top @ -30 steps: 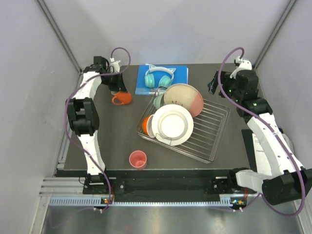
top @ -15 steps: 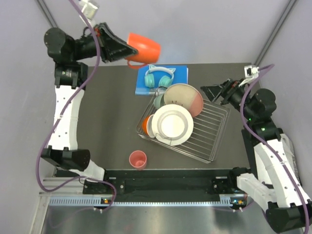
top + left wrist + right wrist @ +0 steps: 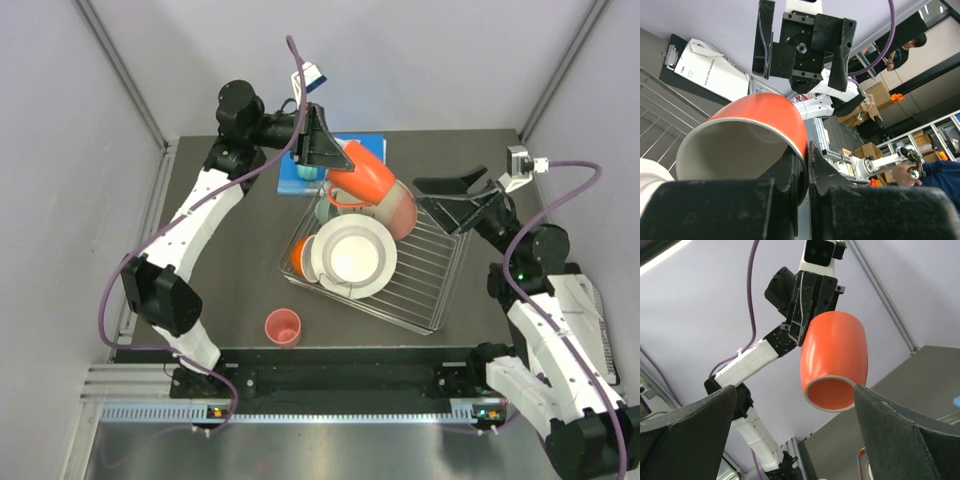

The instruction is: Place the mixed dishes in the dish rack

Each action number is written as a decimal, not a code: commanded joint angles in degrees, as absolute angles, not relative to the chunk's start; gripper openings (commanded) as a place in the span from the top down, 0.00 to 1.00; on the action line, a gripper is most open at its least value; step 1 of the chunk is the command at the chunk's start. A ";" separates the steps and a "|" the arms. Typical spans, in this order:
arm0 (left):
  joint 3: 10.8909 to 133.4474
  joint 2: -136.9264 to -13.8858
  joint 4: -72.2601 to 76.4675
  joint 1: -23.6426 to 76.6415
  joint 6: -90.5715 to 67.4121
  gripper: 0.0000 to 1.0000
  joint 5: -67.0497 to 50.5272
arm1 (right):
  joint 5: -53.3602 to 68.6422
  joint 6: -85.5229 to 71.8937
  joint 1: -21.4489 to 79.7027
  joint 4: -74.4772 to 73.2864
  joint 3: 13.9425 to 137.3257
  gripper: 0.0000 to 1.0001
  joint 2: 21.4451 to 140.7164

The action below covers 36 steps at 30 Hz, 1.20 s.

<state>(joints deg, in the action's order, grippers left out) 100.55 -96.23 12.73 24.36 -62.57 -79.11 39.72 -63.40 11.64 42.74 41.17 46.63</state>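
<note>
My left gripper [image 3: 322,152] clamps the orange cup [image 3: 365,178] — axis tilted, mouth facing back toward my left wrist above the dish rack [image 3: 440,262]; right gripper [image 3: 452,196] gapes wide.

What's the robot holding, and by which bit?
The left pincer pinches the orange cup by its side wall. The right pincer is open, holding nothing.
</note>
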 commanded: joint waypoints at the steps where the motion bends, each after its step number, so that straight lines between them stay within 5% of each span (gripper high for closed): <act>1: 102.04 -93.95 22.93 24.17 -66.35 1.00 -78.75 | 40.18 -69.70 12.13 53.88 39.73 0.00 47.11; 7: 102.22 -95.36 26.36 24.17 -69.34 1.00 -78.66 | 38.15 -61.45 14.94 44.48 40.43 0.00 48.07; 34: 102.30 -100.72 28.74 26.72 -69.61 1.00 -78.93 | 31.73 -62.49 24.43 53.61 49.04 0.00 65.30; 36: 102.30 -100.99 29.18 26.72 -69.78 1.00 -79.01 | 32.60 -63.36 24.61 54.84 49.04 0.14 65.91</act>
<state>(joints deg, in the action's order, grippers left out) 100.38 -100.88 24.18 26.30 -69.34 -80.12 32.18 -62.13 23.05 48.82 45.50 65.08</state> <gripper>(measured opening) 0.070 0.953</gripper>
